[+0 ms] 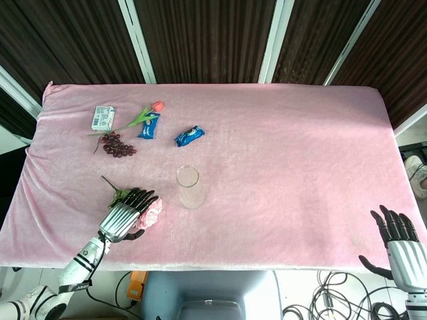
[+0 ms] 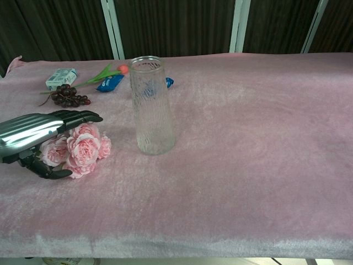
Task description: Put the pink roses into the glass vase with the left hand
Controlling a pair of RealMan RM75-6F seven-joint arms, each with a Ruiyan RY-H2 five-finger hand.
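The bunch of pink fabric roses [image 2: 79,150] lies on the near left of the pink velvet tablecloth [image 1: 287,167], blooms pointing right toward the tall clear ribbed glass vase [image 2: 151,105], green stem running back and left toward the far edge. The black-and-silver left hand [image 2: 39,134] sits directly over the bunch, fingers stretched across the top of the blooms and thumb low on the near side; whether it has actually clamped on them I cannot tell, since the blooms hide the contact. The vase stands upright just right of the roses, empty, so the carry is short and rightward, with the stem needing to swing down into the mouth. The black-and-silver right hand [image 1: 399,241] hangs off the near right edge, fingers spread, holding nothing, well apart from everything.

Counted: one rose bunch of roughly three blooms, one vase, two hands.
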